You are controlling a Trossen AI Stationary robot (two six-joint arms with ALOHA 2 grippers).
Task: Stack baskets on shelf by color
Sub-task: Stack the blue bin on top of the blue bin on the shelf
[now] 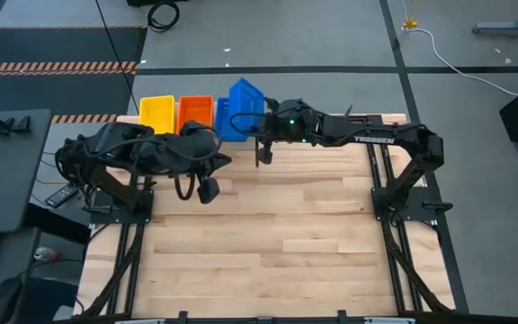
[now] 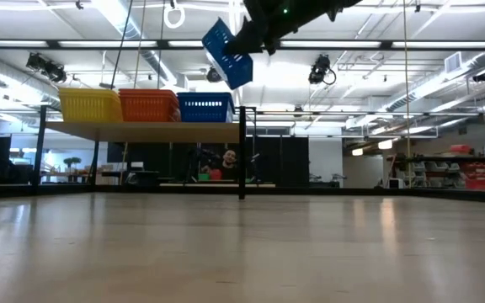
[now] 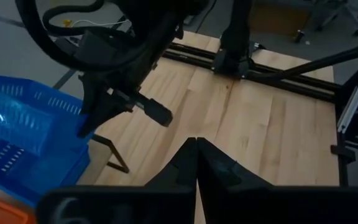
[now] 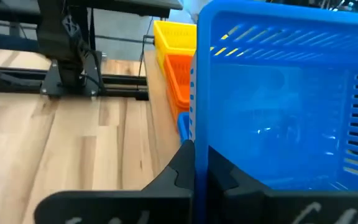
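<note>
On the shelf (image 2: 141, 130) at the table's far left stand yellow baskets (image 2: 91, 105), orange baskets (image 2: 148, 105) and a blue basket (image 2: 205, 107) side by side. My right gripper (image 4: 194, 163) is shut on another blue basket (image 2: 227, 52), which hangs tilted in the air above the shelf's blue one. The held basket (image 1: 245, 94) also shows in the high view. My left gripper (image 3: 196, 155) is shut and holds nothing; it hovers over the table's far left part (image 1: 221, 160), near the shelf. My right gripper pinches one wall of the blue basket at its rim (image 4: 194, 99), one finger inside the basket and one outside. The fingers come from the table's right side, slanting a little downward. The basket is lifted clear and tilted, one corner lowest (image 2: 236, 82).
The wooden tabletop (image 1: 286, 234) stretches bare toward its near edge. Black rails (image 1: 380, 180) and both arm bases stand along the table's sides. A thin black shelf leg (image 2: 242, 156) stands under the shelf's right end.
</note>
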